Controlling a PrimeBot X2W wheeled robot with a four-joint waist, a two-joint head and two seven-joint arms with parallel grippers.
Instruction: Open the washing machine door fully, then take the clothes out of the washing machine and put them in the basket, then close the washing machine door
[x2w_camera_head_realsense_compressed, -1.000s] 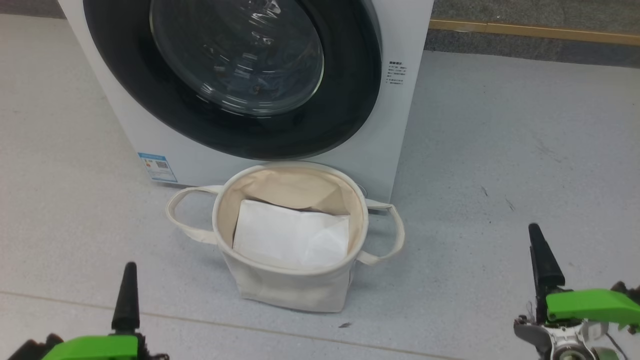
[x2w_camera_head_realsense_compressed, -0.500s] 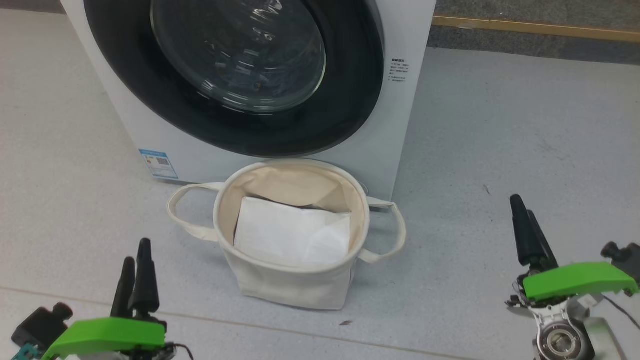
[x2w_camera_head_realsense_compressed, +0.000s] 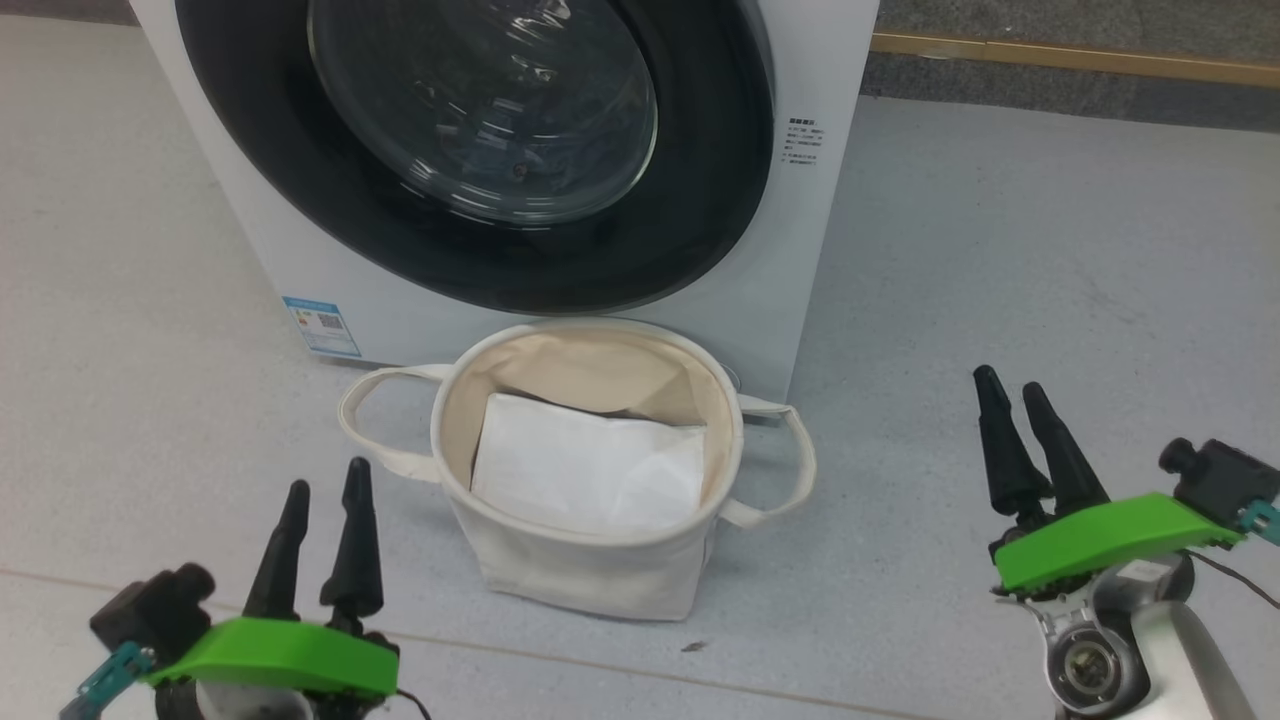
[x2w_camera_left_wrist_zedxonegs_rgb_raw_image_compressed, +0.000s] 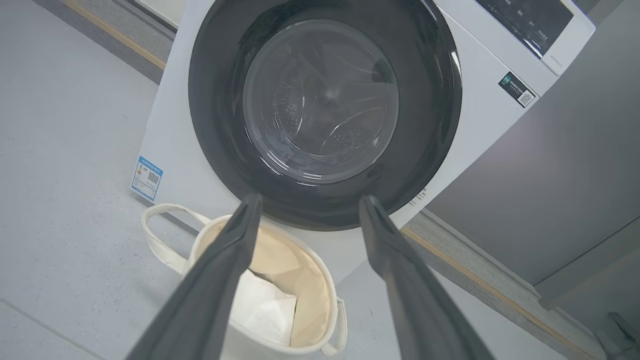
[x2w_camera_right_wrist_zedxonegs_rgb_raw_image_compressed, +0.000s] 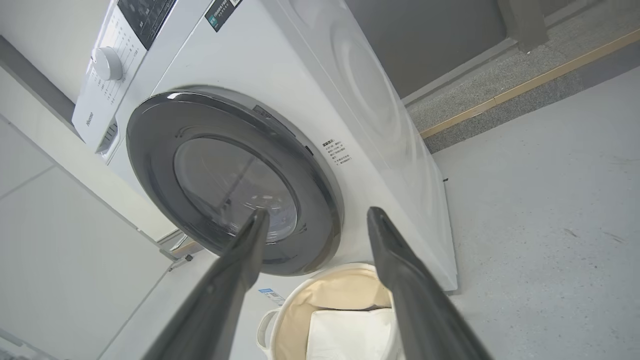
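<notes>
Quick status from my end, using the basket (x2w_camera_head_realsense_compressed: 590, 328) as the reference point

Nearest to me, the left gripper (x2w_camera_head_realsense_compressed: 327, 478) hovers over the floor (x2w_camera_head_realsense_compressed: 1000, 250), left of the basket and on my side of it. The right gripper (x2w_camera_head_realsense_compressed: 1008, 382) is off to the basket's right, a bit further out. Both have their jaws spread with nothing between them, and the wrist views show it clearly: just open air and the machine past the fingers. Neither is touching anything.

The basket sits between the two grippers. All it holds is a plain white sheet (x2w_camera_head_realsense_compressed: 585, 475) lying flat at the bottom, so I'd say none of the laundry has landed in it yet.

Right behind the basket stands the washing machine (x2w_camera_head_realsense_compressed: 810, 250), with its blue label (x2w_camera_head_realsense_compressed: 322, 326) low down, off to the basket's left. The washing machine door (x2w_camera_head_realsense_compressed: 700, 200) looks shut flush against the front, its lower rim just above the basket's back edge. I'm guessing the clothes are inside the drum behind the basket, but the glass is dark and full of reflections, so I can't really make them out.

So basically zero steps done: door to open, clothes to pull out and drop in, door to close. Looks like I'm only lining up for the door
</notes>
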